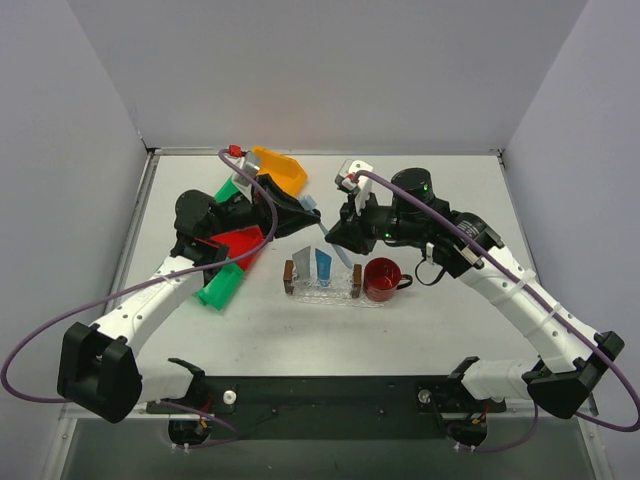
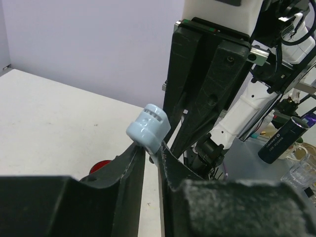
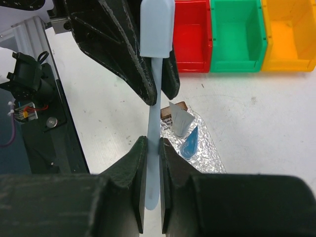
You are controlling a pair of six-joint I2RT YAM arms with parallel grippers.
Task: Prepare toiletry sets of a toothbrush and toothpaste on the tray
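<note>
The toothbrush (image 3: 153, 123) is in the air between the two hands, not on the tray (image 1: 335, 296). In the overhead view it shows as a pale blue streak at the centre of the frame, slanting from upper left to lower right just above the tray.

The right hand (image 3: 153, 148) is clenched on the handle. In its own camera both dark fingers press the slim stem from either side at the bottom centre of the frame. From there the stem runs straight up to a broad flat end at the top.

The left hand (image 2: 152, 150) meets the brush from the opposite side. In its own camera the fingers rise from the bottom edge and close in on the neck just under the rounded, slotted light blue head, at mid frame. They appear to pinch the neck on both sides, though the contact itself is partly hidden behind the finger edges. The right wrist view agrees: the left fingers sit tight on either side of the stem, above the right hand's grip.

On the tray, a silver tube (image 1: 302, 260) and a blue tube (image 1: 323, 266) stand side by side, flat ends up and tilted, between two brown end blocks. A red cup (image 1: 381, 279) sits on the surface (image 1: 300, 330) just right of the tray. Left of the tray, partly under the left arm, lie an orange bin (image 1: 282, 172), a red bin (image 1: 241, 243) and a green bin (image 1: 222, 288).
</note>
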